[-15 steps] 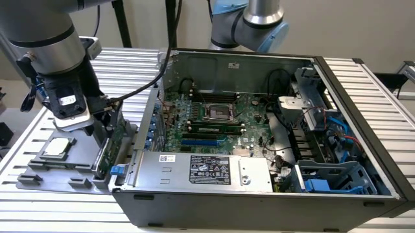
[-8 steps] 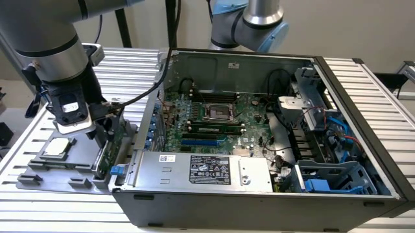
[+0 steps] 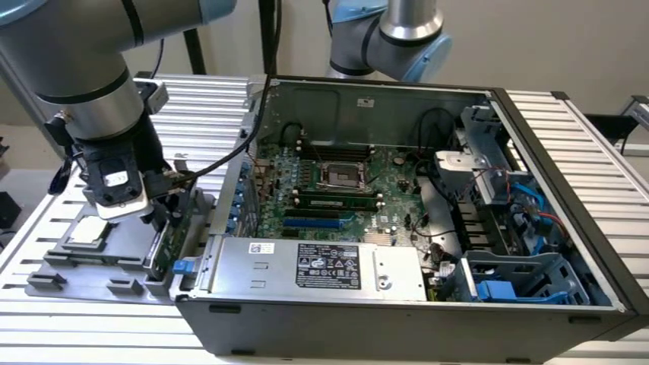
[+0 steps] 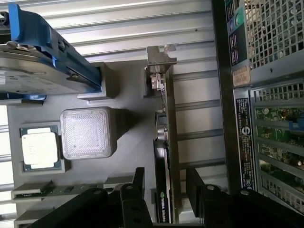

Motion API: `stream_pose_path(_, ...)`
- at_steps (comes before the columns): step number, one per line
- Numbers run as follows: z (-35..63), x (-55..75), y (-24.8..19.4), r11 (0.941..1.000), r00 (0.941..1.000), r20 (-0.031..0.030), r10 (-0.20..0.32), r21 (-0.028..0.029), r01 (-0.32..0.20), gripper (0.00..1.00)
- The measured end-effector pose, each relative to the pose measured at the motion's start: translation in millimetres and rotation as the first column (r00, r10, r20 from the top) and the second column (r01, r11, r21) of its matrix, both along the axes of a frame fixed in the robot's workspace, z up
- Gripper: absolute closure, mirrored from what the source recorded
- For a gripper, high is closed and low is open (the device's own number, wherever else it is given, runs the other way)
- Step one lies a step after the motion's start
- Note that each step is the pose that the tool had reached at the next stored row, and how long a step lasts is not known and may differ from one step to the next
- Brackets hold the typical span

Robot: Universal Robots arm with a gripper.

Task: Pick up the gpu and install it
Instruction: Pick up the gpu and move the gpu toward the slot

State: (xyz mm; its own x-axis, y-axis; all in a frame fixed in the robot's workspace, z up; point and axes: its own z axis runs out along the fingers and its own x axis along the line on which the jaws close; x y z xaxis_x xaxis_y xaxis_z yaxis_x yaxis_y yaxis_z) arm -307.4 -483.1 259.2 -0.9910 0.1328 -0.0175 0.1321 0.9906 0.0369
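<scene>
The gpu (image 4: 162, 142) stands on its long edge in a slot of the grey holder tray (image 4: 128, 142), its silver end bracket (image 4: 160, 57) at one end. In the exterior view the gpu (image 3: 160, 245) is on the counter (image 3: 81, 334) just outside the open computer case (image 3: 406, 308), at the exterior view's left. The gripper (image 4: 166, 185) hangs right over the card with its fingers spread wide, one on each side of the board and neither pressing on it, so I judge nothing is grasped yet. Beside the card the tray carries a processor chip (image 4: 40, 148), a hard drive in a blue frame (image 4: 42, 61) and memory sticks (image 4: 47, 190). Inside the case the motherboard (image 3: 345, 182) lies exposed, and its blue expansion slot (image 3: 316, 223) looks unoccupied. So lifting the card and seating it both remain to do.
</scene>
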Motion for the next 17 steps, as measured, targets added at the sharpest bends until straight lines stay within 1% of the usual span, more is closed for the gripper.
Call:
stream_pose_path(3,-5.5,0.0,2.9,1.0000,1.0000,0.0000,0.000,0.0001,0.000,0.52)
stream_pose_path(9,-16.1,0.0,6.8,1.0000,1.0000,-0.0001,-0.001,-0.0002,0.001,0.52)
stream_pose_path(12,-18.5,0.1,7.1,1.0000,1.0000,-0.0001,-0.001,-0.0007,0.001,0.52)
stream_pose_path(16,-19.1,0.0,7.3,1.0000,1.0000,-0.0001,-0.002,-0.0009,0.002,0.52)
stream_pose_path(17,-19.1,0.0,7.3,1.0000,1.0000,-0.0001,-0.002,-0.0009,0.002,0.54)
